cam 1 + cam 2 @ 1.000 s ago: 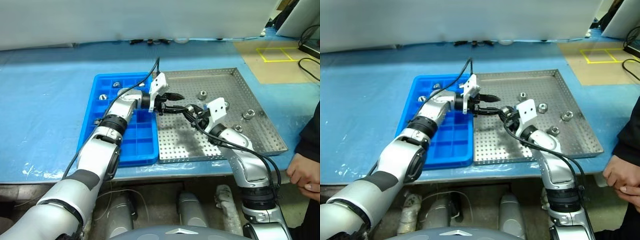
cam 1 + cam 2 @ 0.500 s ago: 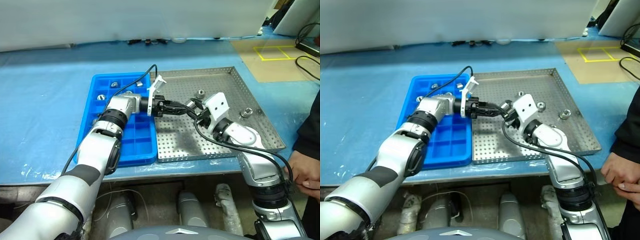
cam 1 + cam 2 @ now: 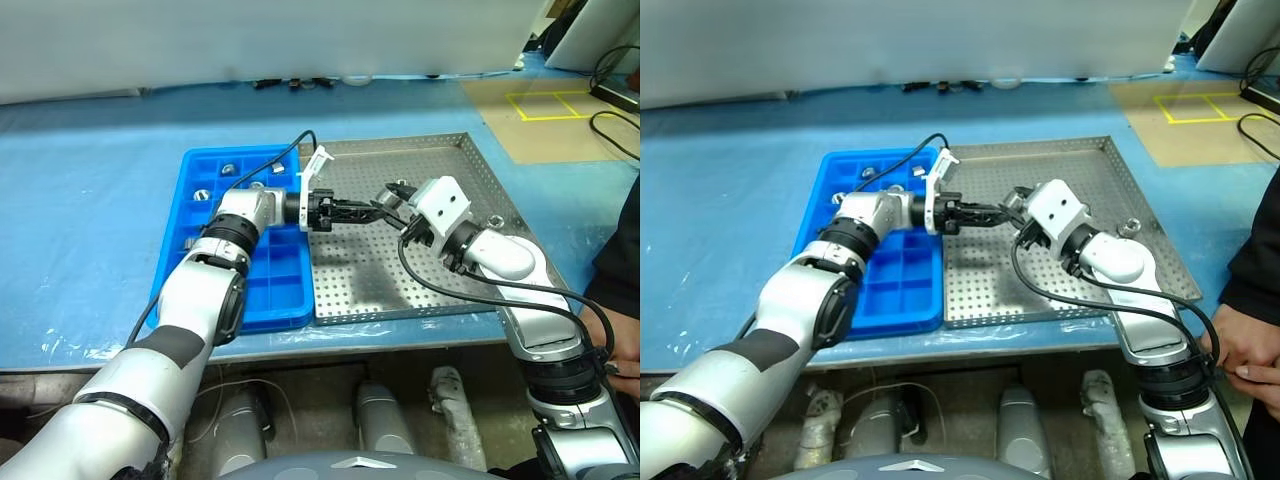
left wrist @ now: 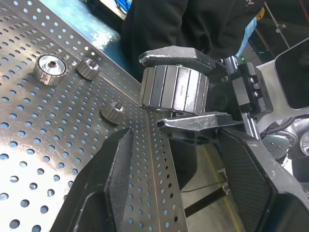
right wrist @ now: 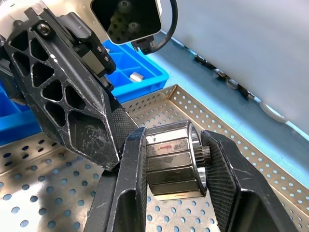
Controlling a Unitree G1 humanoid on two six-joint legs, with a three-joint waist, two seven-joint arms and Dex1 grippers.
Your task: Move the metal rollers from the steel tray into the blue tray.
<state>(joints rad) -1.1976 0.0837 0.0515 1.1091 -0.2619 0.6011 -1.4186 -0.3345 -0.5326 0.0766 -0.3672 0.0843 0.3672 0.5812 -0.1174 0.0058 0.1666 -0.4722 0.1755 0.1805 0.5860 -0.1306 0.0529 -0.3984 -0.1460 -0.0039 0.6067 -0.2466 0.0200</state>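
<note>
A ridged metal roller (image 5: 170, 163) is held above the steel tray (image 3: 450, 160), with my right gripper (image 3: 392, 198) shut on it. My left gripper (image 3: 368, 211) points level at it from the blue tray's side, open, with one finger (image 4: 113, 179) on each side just short of the roller (image 4: 174, 89). Four more rollers (image 4: 49, 69) lie on the perforated floor, and one (image 3: 1130, 228) of them shows beside my right arm. The blue tray (image 3: 280, 290) lies along the steel tray's left edge with a few rollers (image 3: 228, 170) in its far compartments.
A person in a dark sleeve stands at the table's right edge, with a hand (image 3: 1240, 350) near the front corner. Blue cloth (image 3: 90, 200) covers the table around both trays. Yellow tape marks (image 3: 545, 105) lie at the far right.
My right gripper has risen a little with the roller and rolled at the wrist. My left gripper has rolled too while staying in place.
</note>
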